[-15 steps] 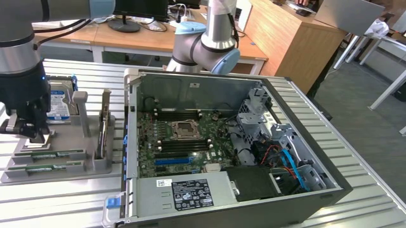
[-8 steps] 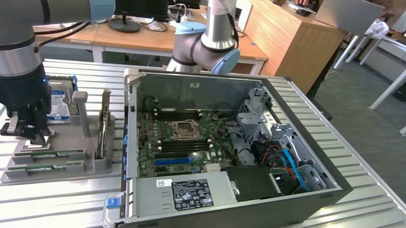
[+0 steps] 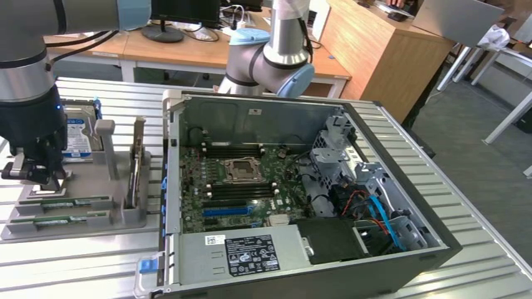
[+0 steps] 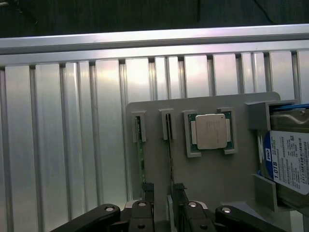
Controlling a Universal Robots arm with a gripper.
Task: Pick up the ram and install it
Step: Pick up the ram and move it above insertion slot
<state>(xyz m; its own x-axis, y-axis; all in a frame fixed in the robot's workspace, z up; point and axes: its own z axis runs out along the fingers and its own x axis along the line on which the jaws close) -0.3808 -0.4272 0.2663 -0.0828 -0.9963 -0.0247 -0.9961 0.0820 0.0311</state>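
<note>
Now the released tool (image 4: 162, 192) hangs over a thin green ram (image 4: 168, 126) slotted in a grey tray (image 4: 212, 174).

A ribbed metal surface (image 3: 66, 268) is filling the foreground. Wooden desks (image 3: 191, 55) and a wooden cabinet (image 3: 374, 56) are standing behind it, beside grey floor (image 3: 465, 124).

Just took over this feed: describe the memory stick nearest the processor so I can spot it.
Start at the grey tray on the exterior view's left of the open computer case. Two thin green memory sticks sit in its slots. Yours is the stick beside the square silver processor, under the open hand; its twin lies one slot farther away.
</note>
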